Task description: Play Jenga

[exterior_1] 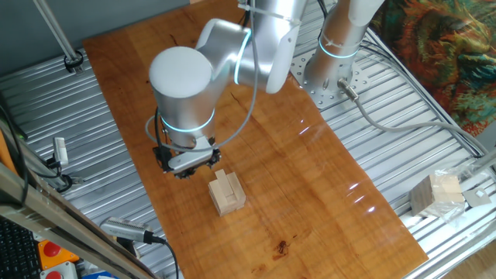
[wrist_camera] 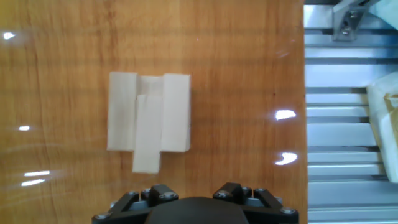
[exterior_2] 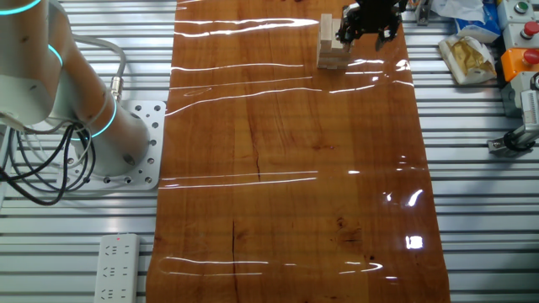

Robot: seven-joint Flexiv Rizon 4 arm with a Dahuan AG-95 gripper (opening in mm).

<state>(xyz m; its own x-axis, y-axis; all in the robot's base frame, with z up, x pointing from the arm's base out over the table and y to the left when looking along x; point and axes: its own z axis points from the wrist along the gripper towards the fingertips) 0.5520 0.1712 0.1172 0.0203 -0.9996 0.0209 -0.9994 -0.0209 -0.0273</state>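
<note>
**Hovering beside the Jenga stack, middle block half out**

Reading near to far in the hand view. Bottom centre of frame: black two-finger gripper [wrist_camera: 198,200]. Only the finger bases show, so I cannot tell how far apart the tips are. Nothing visible between them; it looks empty and clear of the wood.

Just above that, left of centre: the small squat stack of pale unfinished wooden blocks [wrist_camera: 149,112] on the glossy brown wooden tabletop [wrist_camera: 249,93]. The slim middle block [wrist_camera: 148,149] sticks out of the stack's near face toward the gripper, between two flush outer blocks.

Far right of frame: ribbed aluminium table frame [wrist_camera: 348,93], not relevant.

In one fixed view the gripper [exterior_1: 186,164] sits lower left of centre, just beside the stack [exterior_1: 227,194], apart from it. In the other fixed view both are at top right, gripper [exterior_2: 369,25] next to stack [exterior_2: 330,44].

Judgement: extraction step, block partly freed. Next move calls for lining the fingers up on the protruding end, pinching lightly, pulling straight along its axis. Any sideways drag probably shifts the neighbours or topples the stack.
</note>
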